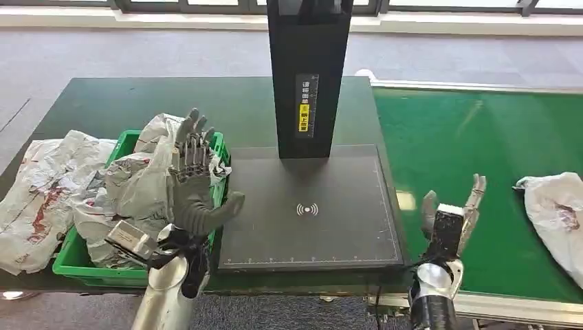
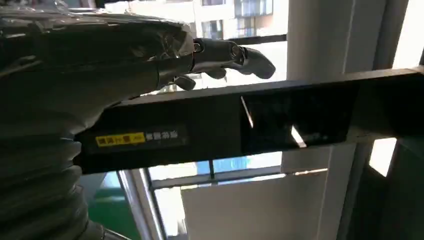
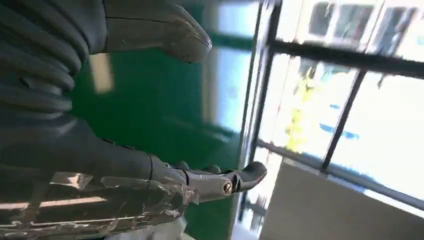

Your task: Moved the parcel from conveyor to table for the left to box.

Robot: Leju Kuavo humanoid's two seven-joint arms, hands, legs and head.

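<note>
A white crumpled parcel (image 1: 558,214) lies on the green conveyor (image 1: 481,151) at the far right edge of the head view. My right hand (image 1: 454,214) is raised over the conveyor's near left part, fingers spread and empty, well left of that parcel. My left hand (image 1: 194,180) is raised with fingers spread, holding nothing, over the right side of the green box (image 1: 122,148). The box holds several crumpled white and grey parcels (image 1: 130,189). In the wrist views each hand's fingers (image 2: 235,54) (image 3: 235,181) stretch out with nothing in them.
A dark scanner plate (image 1: 309,206) lies on the table between box and conveyor, with a tall black post (image 1: 309,69) rising behind it. Another white parcel (image 1: 41,192) lies on the table left of the box. Windows stand beyond.
</note>
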